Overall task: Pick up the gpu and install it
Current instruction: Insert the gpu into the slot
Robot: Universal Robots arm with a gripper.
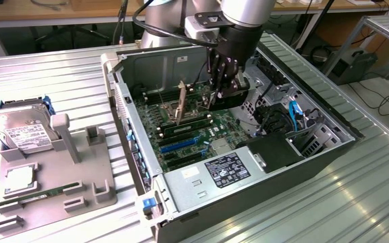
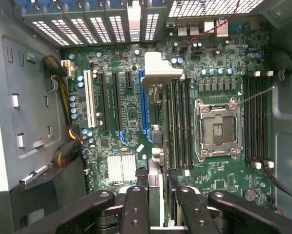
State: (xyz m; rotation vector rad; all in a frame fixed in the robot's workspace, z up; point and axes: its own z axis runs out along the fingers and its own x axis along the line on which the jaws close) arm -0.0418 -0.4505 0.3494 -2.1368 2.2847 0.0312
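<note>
My gripper (image 1: 223, 87) hangs inside the open computer case (image 1: 117, 91), above the green motherboard (image 1: 194, 132). It is shut on the gpu (image 1: 230, 97), a dark card that hangs down from the fingers with a thin metal strip on its side. In the wrist view the gpu (image 2: 159, 72) is edge-on between my fingers (image 2: 136, 207), its pale bracket end pointing toward the case's slotted rear wall. The card's edge lies just beside the long blue slot (image 2: 143, 100) and is held above the board, not seated.
A CPU socket (image 2: 217, 127) with a raised lever (image 1: 180, 104) sits close to the gripper. A labelled power supply (image 1: 225, 169) fills the case's near end. On the exterior view's left, a grey holder (image 1: 79, 195) carries a hard drive (image 1: 18, 129), a chip (image 1: 18, 178) and a RAM stick (image 1: 36, 197).
</note>
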